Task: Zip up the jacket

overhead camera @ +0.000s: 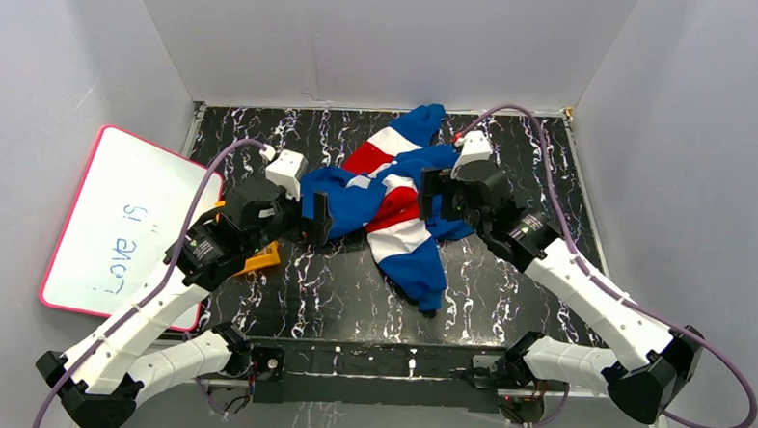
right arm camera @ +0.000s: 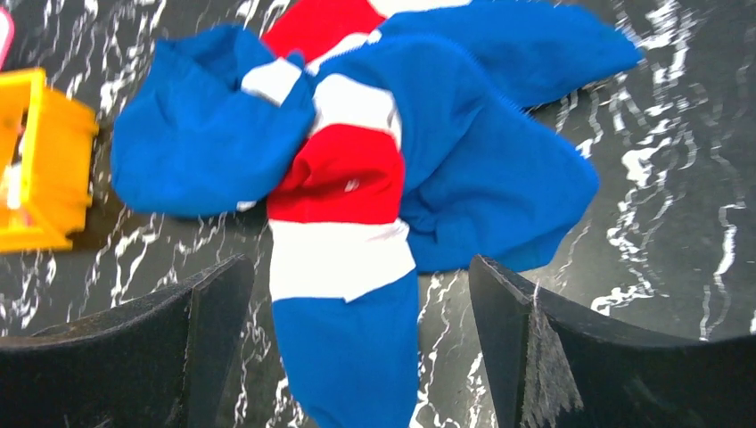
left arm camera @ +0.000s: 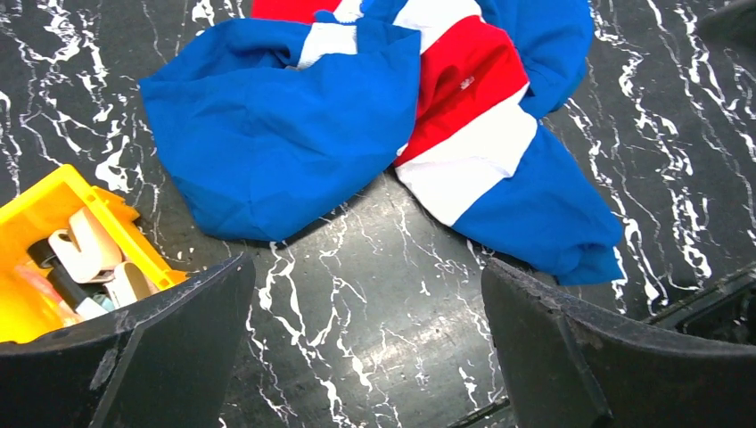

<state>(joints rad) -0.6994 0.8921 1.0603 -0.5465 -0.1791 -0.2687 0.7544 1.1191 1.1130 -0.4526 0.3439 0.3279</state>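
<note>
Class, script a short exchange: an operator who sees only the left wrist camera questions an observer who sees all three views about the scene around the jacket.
Operator: I see the jacket ahead. Where is the other arm?
Observer: The right gripper is open and holds nothing, facing the jacket from its right side.
Operator: Is there anything beyond the yellow bin on my left?
Observer: Yes, a pink-rimmed whiteboard with "Love is" written on it sits past the table's left edge.
</note>
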